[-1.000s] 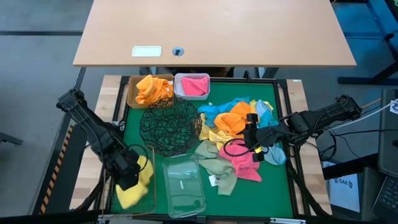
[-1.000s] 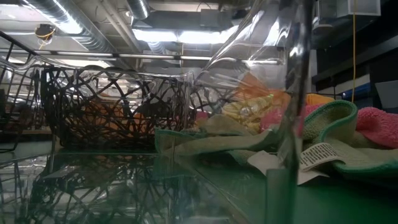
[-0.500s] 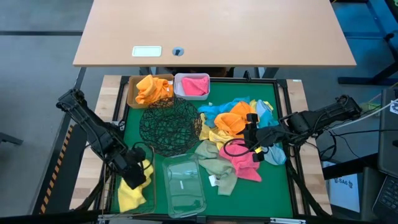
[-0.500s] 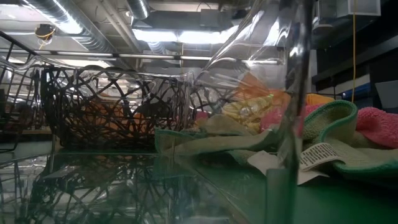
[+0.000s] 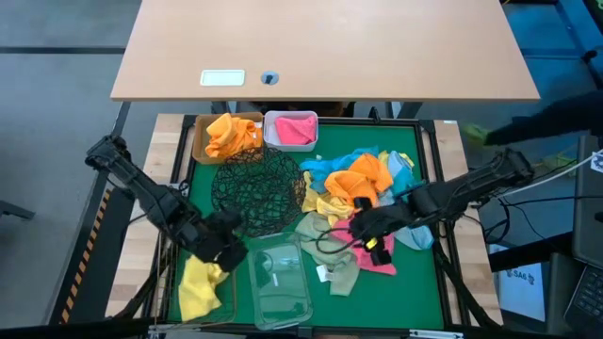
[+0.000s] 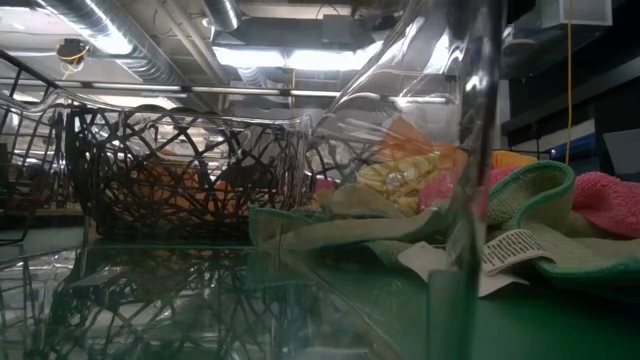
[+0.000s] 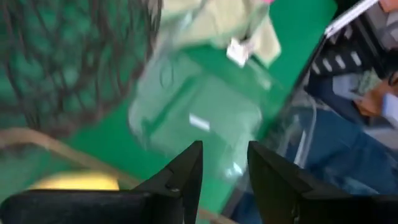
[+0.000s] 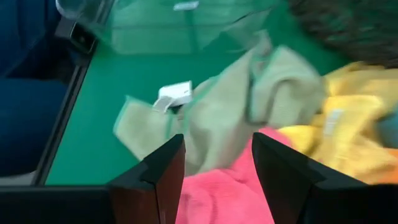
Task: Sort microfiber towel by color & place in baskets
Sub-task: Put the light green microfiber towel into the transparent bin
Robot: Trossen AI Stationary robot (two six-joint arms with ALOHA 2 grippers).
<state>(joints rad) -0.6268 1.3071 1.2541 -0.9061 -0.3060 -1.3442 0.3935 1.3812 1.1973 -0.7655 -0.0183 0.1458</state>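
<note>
- Towels (image 5: 363, 202), fuzzy and crumpled in orange, yellow, pink, olive and blue, lie heaped on the green mat (image 5: 415, 282), right of the black mesh bowl (image 5: 256, 191).
- We see a yellow towel (image 5: 196, 287) in the wire basket (image 5: 229, 299).
- We see our left gripper (image 5: 226, 247) open, empty, beside the clear tub (image 5: 279, 281).
- We see our right gripper (image 5: 366, 226) open over the pink towel (image 5: 384, 259).

Left hand (image 7: 222, 177) open, clear tub (image 7: 199, 112), olive towel (image 7: 217, 25), mesh bowl (image 7: 68, 62)
</note>
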